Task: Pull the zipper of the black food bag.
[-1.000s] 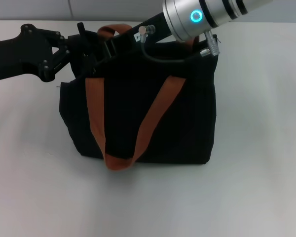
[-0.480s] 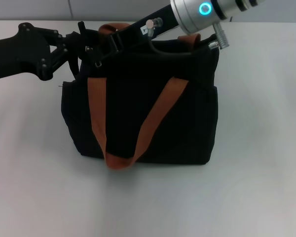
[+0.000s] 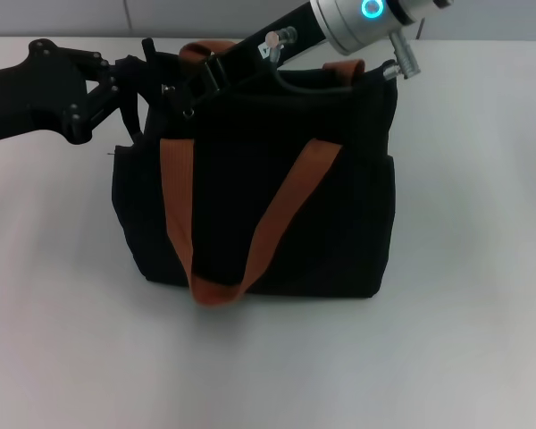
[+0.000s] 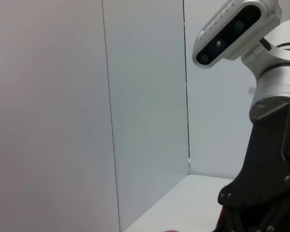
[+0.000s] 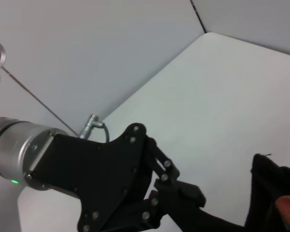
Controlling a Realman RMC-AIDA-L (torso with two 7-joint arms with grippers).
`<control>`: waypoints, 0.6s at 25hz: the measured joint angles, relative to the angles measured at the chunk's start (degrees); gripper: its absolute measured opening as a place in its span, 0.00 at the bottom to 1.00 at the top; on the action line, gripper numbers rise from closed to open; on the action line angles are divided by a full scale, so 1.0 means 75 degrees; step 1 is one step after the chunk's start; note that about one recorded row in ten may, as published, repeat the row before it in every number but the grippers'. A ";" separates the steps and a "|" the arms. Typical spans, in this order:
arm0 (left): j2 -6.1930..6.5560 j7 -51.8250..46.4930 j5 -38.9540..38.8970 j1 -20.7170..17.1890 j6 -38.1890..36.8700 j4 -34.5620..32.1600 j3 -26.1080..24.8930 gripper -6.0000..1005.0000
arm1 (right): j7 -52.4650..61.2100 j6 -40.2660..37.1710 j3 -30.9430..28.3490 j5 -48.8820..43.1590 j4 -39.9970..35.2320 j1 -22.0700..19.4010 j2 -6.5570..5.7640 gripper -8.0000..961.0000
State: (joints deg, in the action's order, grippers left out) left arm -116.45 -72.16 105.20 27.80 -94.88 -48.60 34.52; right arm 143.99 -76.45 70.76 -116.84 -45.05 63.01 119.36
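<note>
Two tools meet at the top left corner of the black food bag (image 3: 255, 210), standing mid-bench (image 3: 464, 340): our left tool (image 3: 147, 76) braces that corner while our right tool (image 3: 196, 76) reaches across the top. We judge the zip pull under way (the zipper itself is hidden, and though the left tool is closed, we cannot tell the right tool's opening); next comes a steady draw along the top edge.
</note>
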 joint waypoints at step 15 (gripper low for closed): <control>0.0000 0.0056 -0.0024 -0.0079 0.0050 0.0000 -0.0187 0.03 | 0.0555 -0.0181 -0.0002 -0.0655 -0.0491 -0.0004 -0.0008 0.01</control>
State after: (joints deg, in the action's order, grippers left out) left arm -116.45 -71.74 105.02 27.21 -94.51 -48.60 33.12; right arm 148.15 -77.81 70.75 -121.75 -48.73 62.99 119.30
